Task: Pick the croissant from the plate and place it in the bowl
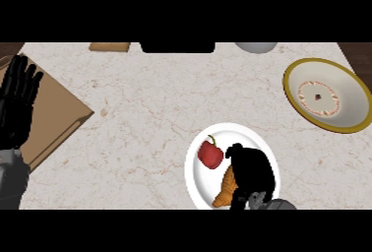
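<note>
Right hand curled over croissant, seemingly gripping it, not lifted off plate. Bowl up-right of plate, unfilled. Left hand flat-open, far left of plate.

Single view, head camera. Looks steeply down onto the counter from above the robot's side, near edge at frame bottom. Forearms enter from the lower edge: left hand at far left, right hand at lower centre-right. Moderately close; counter fills nearly the whole frame.
</note>
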